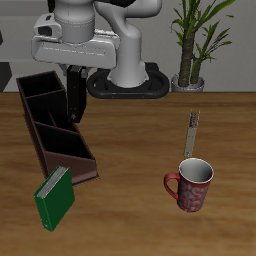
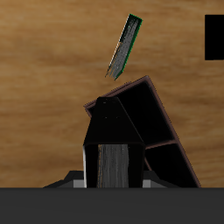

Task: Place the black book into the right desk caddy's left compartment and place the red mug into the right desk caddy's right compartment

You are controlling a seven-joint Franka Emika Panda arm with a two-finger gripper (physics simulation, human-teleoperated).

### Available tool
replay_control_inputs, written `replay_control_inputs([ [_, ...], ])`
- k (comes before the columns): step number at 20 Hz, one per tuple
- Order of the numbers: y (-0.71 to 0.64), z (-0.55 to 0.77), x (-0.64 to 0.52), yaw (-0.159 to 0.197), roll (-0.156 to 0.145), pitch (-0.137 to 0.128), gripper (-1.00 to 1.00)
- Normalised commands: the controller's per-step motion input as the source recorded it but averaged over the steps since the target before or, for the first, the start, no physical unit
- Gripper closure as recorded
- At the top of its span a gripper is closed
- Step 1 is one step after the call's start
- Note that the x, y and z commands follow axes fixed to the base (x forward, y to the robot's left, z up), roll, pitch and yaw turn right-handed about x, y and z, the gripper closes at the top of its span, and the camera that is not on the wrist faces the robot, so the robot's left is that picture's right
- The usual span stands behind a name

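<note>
Two placements make up the job, and judging by how things lie, the first is in hand. In the exterior view, the gripper (image 1: 73, 72) hangs above the long dark maroon-brown open-topped desk caddy (image 1: 36, 140), its jaws closed on the small thin black hardcover book (image 1: 75, 100), which hangs upright with its lower end over the caddy's narrow middle section (image 1: 52, 125). Whether the book has entered that section cannot be told from here. A larger green book (image 1: 55, 197) stands just off the caddy's end nearest the desk's front edge. The red speckled mug (image 1: 190, 186) stands well apart on the wooden desk (image 1: 130, 200), untouched, with a thin greyish upright object (image 1: 192, 130) just behind it. In the wrist view, the black book (image 2: 112, 162) fills the gap between the jaws (image 2: 112, 182), pale grey page edges facing the camera, with the caddy (image 2: 153, 109) and its dividers directly beneath and the green book (image 2: 123, 48) beyond. The next move probably calls for lining the book up with the slanted divider, lowering it straight, then releasing it before going for the mug.
</note>
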Motion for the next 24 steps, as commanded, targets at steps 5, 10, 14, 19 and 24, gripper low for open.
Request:
replay_control_inputs([
  [5,-0.15,-0.05,0.02,0.010,-0.037,-0.007,1.00],
  [10,-0.08,-0.10,0.01,-0.003,-0.028,0.001,1.00],
  [14,-0.14,-0.17,0.05,0.014,-0.036,0.007,1.00],
  [19,-0.10,-0.12,0.02,-0.004,-0.026,0.015,1.00],
  [24,-0.10,-0.14,-0.02,-0.004,-0.016,0.011,1.00],
])
